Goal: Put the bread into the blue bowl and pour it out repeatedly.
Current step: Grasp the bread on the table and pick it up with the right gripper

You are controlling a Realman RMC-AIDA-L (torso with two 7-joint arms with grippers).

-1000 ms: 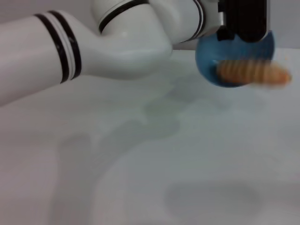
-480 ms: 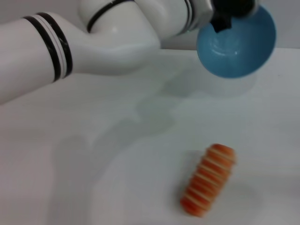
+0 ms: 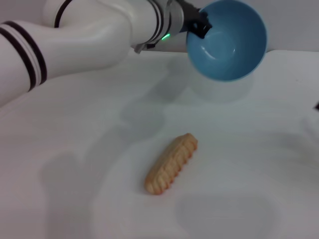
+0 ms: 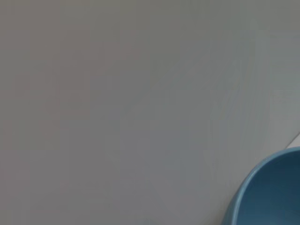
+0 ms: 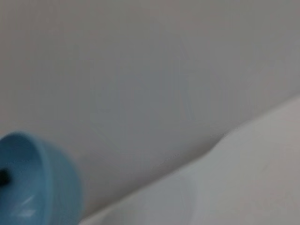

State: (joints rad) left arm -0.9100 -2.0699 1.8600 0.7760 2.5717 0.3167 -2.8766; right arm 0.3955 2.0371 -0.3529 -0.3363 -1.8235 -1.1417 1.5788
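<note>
The left tool [image 3: 199,22] pinches the rim of the blue bowl [image 3: 229,42] and holds it in the air above the far side of the white table [image 3: 75,149], tipped so its hollow inside faces the head camera. The bread [image 3: 171,163] lies well apart from it on the table, nearer the robot, flat pale underside up, set on a slant. The right tool is out of sight
</note>
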